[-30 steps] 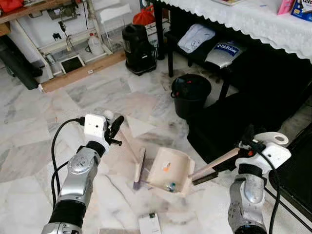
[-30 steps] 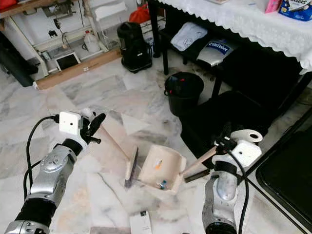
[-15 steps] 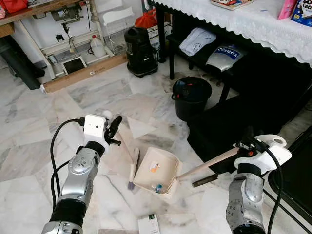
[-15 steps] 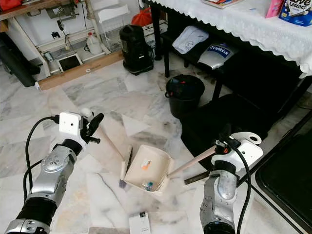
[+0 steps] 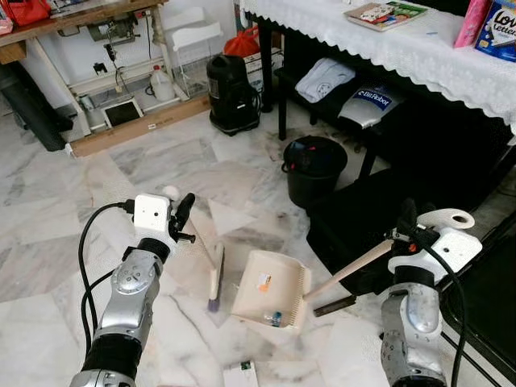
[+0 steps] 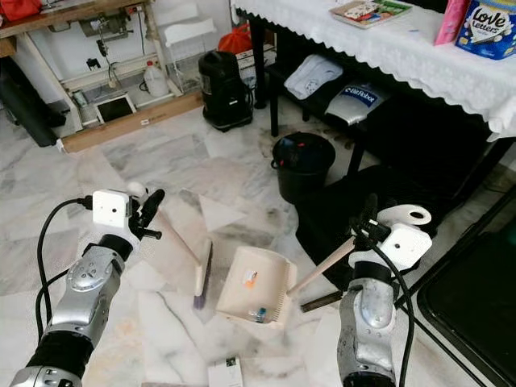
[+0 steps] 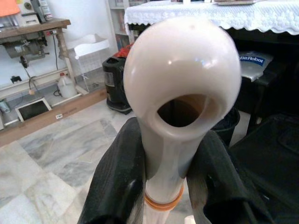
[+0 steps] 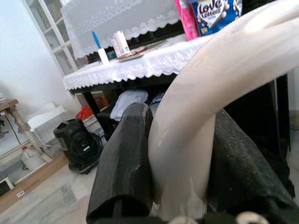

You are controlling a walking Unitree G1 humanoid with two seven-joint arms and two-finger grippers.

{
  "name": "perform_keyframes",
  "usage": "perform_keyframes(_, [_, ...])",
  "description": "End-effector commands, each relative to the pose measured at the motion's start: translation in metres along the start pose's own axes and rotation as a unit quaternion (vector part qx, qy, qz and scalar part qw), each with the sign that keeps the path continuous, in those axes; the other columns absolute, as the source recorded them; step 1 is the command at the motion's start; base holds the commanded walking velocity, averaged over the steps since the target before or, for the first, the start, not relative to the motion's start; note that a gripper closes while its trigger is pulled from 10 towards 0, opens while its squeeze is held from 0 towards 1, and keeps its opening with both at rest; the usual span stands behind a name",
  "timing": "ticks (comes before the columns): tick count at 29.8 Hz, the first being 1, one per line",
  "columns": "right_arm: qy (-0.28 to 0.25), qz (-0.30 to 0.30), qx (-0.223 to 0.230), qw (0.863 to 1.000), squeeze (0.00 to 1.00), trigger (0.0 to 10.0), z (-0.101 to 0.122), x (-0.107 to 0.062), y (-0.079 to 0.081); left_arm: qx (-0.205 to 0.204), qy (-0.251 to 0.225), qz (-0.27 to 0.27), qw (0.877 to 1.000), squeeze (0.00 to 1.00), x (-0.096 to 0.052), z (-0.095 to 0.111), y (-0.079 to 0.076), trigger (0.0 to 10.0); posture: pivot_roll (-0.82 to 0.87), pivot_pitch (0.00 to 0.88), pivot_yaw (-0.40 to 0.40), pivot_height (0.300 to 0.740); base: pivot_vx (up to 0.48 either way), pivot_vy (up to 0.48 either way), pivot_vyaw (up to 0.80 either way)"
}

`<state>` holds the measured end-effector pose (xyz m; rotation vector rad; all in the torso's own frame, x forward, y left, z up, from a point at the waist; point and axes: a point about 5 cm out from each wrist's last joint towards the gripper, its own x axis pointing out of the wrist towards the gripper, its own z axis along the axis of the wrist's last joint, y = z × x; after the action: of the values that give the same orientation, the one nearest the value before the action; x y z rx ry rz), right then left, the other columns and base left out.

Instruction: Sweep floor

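**A:** What is happening at the centre of the frame?

**B:** The left gripper [image 5: 182, 216] is clamped on the cream handle of a small broom [image 5: 215, 278], whose bristles touch the marble floor [image 5: 48, 266] at lower centre. The right gripper [image 5: 405, 230] is closed around the long handle of a cream dustpan [image 5: 270, 289], which lies just beside the broom.

**A:** Which step is this?

**B:** It looks like collecting: a few small scraps already sit in the pan. The next move probably calls for brushing remaining bits toward the pan's open edge, then carrying it to the black bin [image 5: 314, 165] at upper centre.

**A:** Anything hard to make out?

**B:** The scraps are too small to identify. A small card [image 5: 240, 375] at the bottom edge is cut off. The space under the lace-covered table [image 5: 387, 40], upper right, is deep in shadow
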<state>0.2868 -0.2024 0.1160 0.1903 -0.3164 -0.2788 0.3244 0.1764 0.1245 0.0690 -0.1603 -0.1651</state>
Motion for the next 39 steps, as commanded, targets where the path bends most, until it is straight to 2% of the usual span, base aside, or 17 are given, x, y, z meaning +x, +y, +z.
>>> perform_keyframes(1, [-0.033,0.012,0.013,0.999,0.00,10.0,0.015,0.005,0.010,0.015,-0.035,0.003,0.999,0.00,-0.001,0.011,0.001,10.0,-0.09,0.000,0.051,0.740,0.000,0.000,0.00])
perform_keyframes(11, [-0.042,0.018,-0.006,0.999,0.00,10.0,0.025,0.003,0.010,0.016,-0.037,0.025,0.999,0.00,-0.009,0.009,0.011,10.0,-0.10,0.000,0.050,0.740,0.000,0.000,0.00])
perform_keyframes(21, [-0.032,0.021,-0.027,0.999,0.00,10.0,0.026,-0.007,0.011,0.026,-0.047,0.029,0.998,0.00,-0.014,0.014,0.015,10.0,-0.09,0.000,0.055,0.740,0.000,0.000,0.00])
perform_keyframes(29, [-0.027,0.021,-0.034,0.999,0.00,10.0,0.026,-0.008,0.013,0.032,-0.049,0.023,0.998,0.00,-0.016,0.015,0.011,10.0,-0.08,0.000,0.054,0.740,0.000,0.000,0.00])
perform_keyframes(31, [-0.028,0.022,-0.039,0.999,0.00,10.0,0.028,-0.007,0.013,0.032,-0.051,0.016,0.998,0.00,-0.015,0.015,0.007,10.0,-0.09,0.000,0.054,0.740,0.000,0.000,0.66])
perform_keyframes(39, [-0.026,0.019,-0.042,0.999,0.00,10.0,0.028,-0.007,0.012,0.033,-0.049,0.013,0.998,0.00,-0.013,0.015,0.006,10.0,-0.09,0.000,0.059,0.740,0.000,0.000,0.80])
